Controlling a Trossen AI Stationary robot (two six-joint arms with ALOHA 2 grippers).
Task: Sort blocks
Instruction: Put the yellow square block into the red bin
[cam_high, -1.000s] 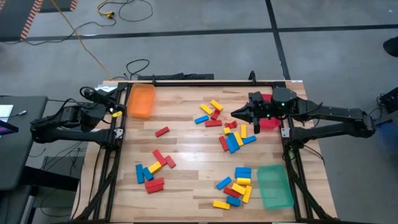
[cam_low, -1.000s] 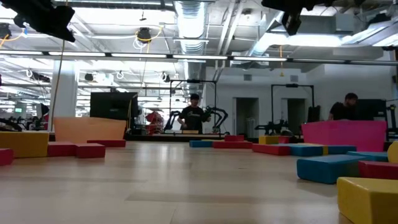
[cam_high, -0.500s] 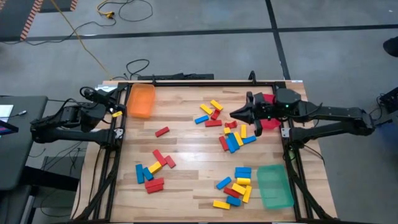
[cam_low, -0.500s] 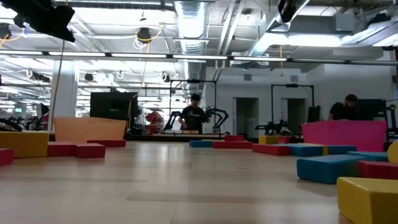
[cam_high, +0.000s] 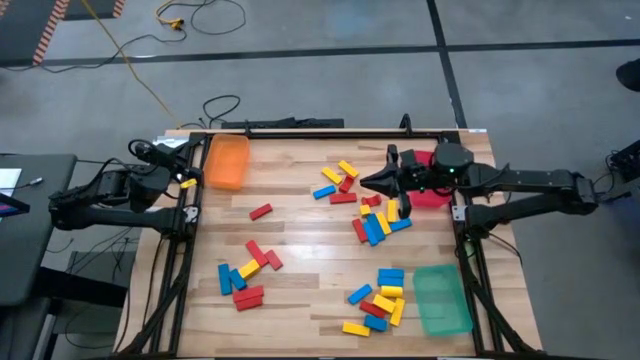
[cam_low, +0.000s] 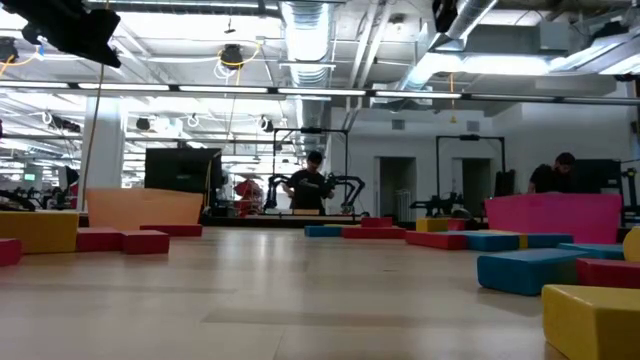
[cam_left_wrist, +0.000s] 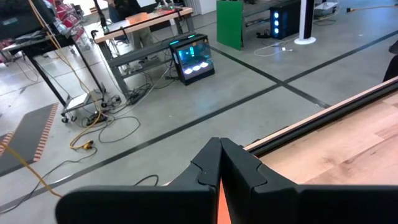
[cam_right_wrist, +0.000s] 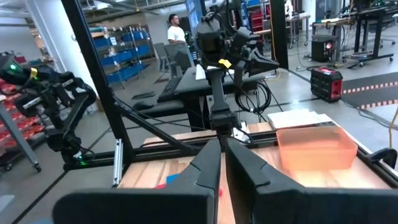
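Note:
Red, yellow and blue blocks lie flat on the wooden table in loose groups: far centre (cam_high: 340, 183), right of centre (cam_high: 378, 222), near left (cam_high: 247, 270) and near right (cam_high: 380, 298). One red block (cam_high: 261, 211) lies alone. My right gripper (cam_high: 362, 181) is slightly open and held level, high above the far-centre blocks. It points toward the table's left and has nothing between its fingers (cam_right_wrist: 205, 163). My left gripper (cam_high: 178, 165) is shut and waits beyond the table's left edge, beside the orange tray; its fingers (cam_left_wrist: 208, 163) are together.
An orange tray (cam_high: 227, 161) sits at the far left corner. A red tray (cam_high: 436, 197) sits at the far right under my right arm, and a green tray (cam_high: 441, 298) at the near right. Bare wood lies in the table's middle and near centre. People stand in the room beyond.
My right gripper has moved a little toward the table's left, out over the far-centre blocks, and has tipped up to level while staying slightly open. In the low view it has drifted left and up along the picture's top edge. No block has moved.

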